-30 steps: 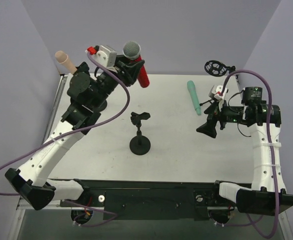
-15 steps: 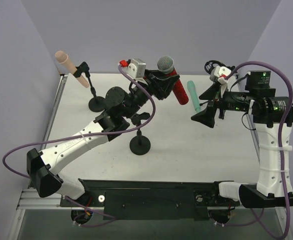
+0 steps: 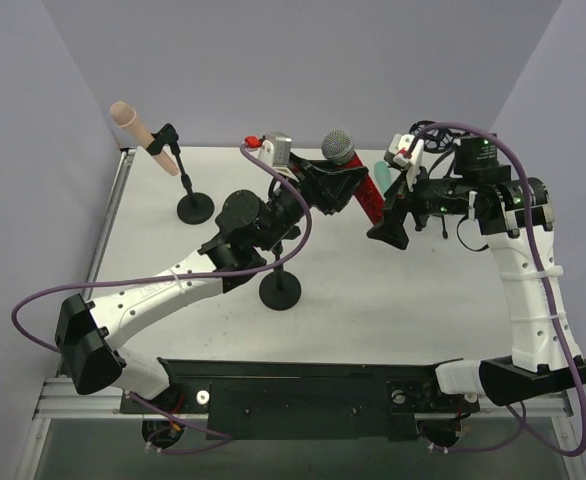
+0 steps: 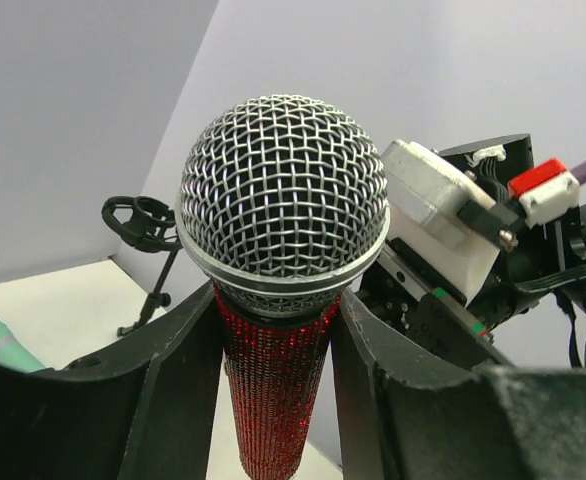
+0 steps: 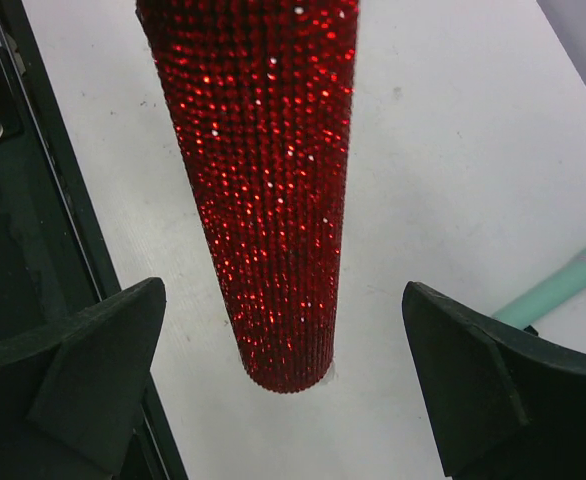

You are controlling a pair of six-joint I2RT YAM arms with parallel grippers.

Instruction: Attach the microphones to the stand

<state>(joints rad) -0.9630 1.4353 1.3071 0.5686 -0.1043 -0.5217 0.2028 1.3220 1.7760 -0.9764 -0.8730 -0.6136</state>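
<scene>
White tabletop (image 3: pixel 403 310), pale lilac walls (image 3: pixel 393 50) on three sides, black mounting plate (image 3: pixel 303 392) along its near edge.

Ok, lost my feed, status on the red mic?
Left gripper jaws shut on red microphone. Right gripper jaws open, handle end between them. Teal microphone nearby.

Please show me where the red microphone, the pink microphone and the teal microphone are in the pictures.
red glittery microphone (image 4: pixel 283 200), left wrist view, on its silver mesh head.
pale pink microphone (image 3: pixel 133 122), top external view, on its upper body.
teal microphone (image 5: pixel 558 290), right wrist view, on its visible body.
</scene>
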